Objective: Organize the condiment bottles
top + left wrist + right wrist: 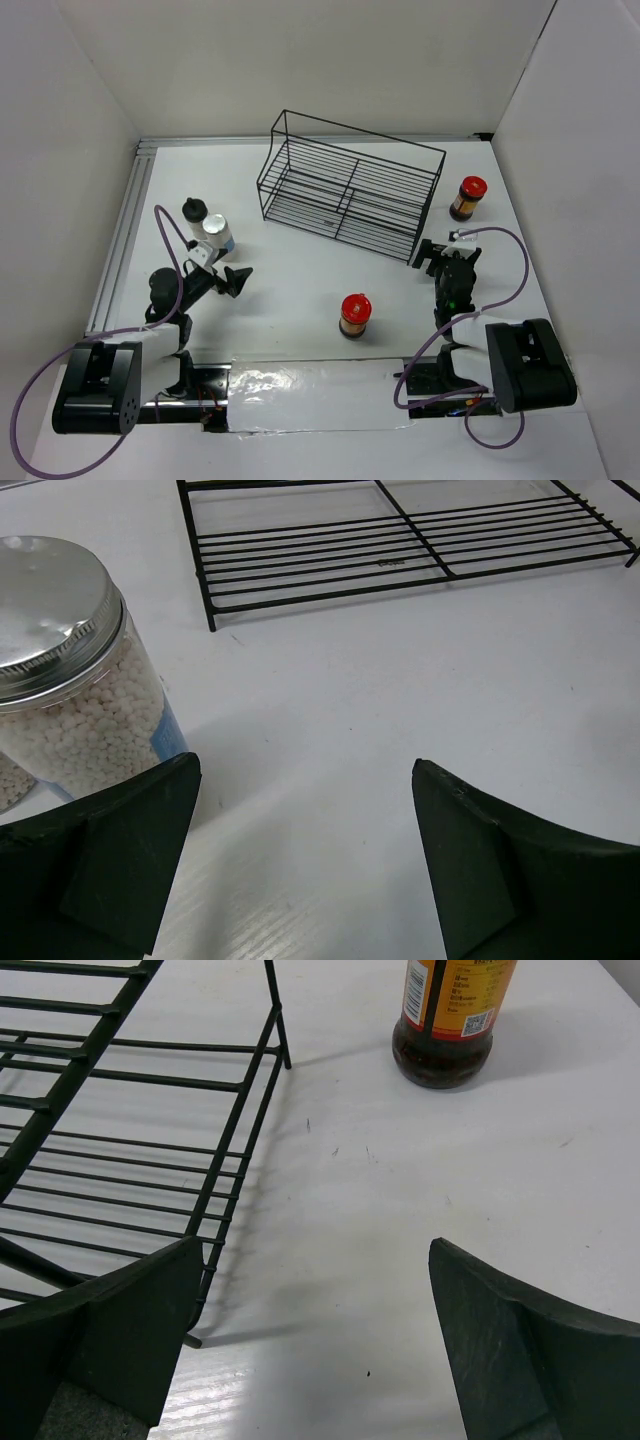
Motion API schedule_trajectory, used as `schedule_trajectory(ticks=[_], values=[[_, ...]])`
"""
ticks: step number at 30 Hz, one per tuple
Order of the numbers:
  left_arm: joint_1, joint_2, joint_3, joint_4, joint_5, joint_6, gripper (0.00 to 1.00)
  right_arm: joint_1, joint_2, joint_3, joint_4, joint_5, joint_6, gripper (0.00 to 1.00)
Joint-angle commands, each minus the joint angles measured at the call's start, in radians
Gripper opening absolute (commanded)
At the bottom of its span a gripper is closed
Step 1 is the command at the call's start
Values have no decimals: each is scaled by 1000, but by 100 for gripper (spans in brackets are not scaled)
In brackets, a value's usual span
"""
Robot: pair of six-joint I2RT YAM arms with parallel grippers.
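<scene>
Four condiment bottles stand on the white table. One brown jar with a red lid (467, 197) stands right of the black wire rack (345, 190); its lower body shows in the right wrist view (448, 1020). The other red-lidded jar (355, 315) stands at the front middle. The black-capped whitish bottle (195, 212) and the pale shaker with a bluish label (216, 233) stand together at the left. The shaker shows a silvery lid in the left wrist view (70, 680). My left gripper (238, 280) (305, 810) is open and empty, just right of the shaker. My right gripper (447, 248) (315, 1300) is open and empty by the rack's right corner.
The rack's wire floor shows in the left wrist view (400, 550) and its corner leg in the right wrist view (210, 1200). An aluminium rail (125, 230) runs along the table's left edge. White walls enclose the back and sides. Shiny tape (310, 390) covers the near edge.
</scene>
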Motion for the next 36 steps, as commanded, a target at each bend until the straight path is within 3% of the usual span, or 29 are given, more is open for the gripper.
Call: schedule_trajectory(ticks=[1,3,6,9,13,16,19,23,25,26,29,30,33,36], values=[[-6,5,-45,61,-6,34,99,6,-7,-31,77,18,-3,100],[-6,2,-45,59,-6,34,99,7,-7,-31,78,18,-4,100],[-6,2,-45,56,-4,36,99,-5,-54,50,-102,42,23,100],[-6,-44,-45,48,66,65,99,-24,-88,71,-161,58,39,100],[-6,-204,119,-299,213,162,99,-34,-243,74,-251,59,47,100],[-6,-314,193,-448,203,142,99,-37,-409,146,-456,50,11,100],[-6,-371,286,-617,282,224,99,-51,-525,269,-648,74,2,100],[-6,-364,407,-818,385,345,99,-71,-541,484,-917,257,165,100],[-6,-342,478,-904,384,338,99,-109,-506,615,-1013,204,94,46],[-5,-299,518,-939,364,312,99,-119,-440,713,-1082,138,12,0],[-34,-256,567,-976,333,285,99,-132,-296,887,-1217,119,14,0],[-35,-241,595,-993,312,271,99,-145,-182,1007,-1310,143,23,17],[-46,-207,639,-1027,295,240,99,-184,51,1244,-1490,130,60,100],[-51,-216,656,-1030,295,229,99,-203,221,1392,-1564,148,89,100]])
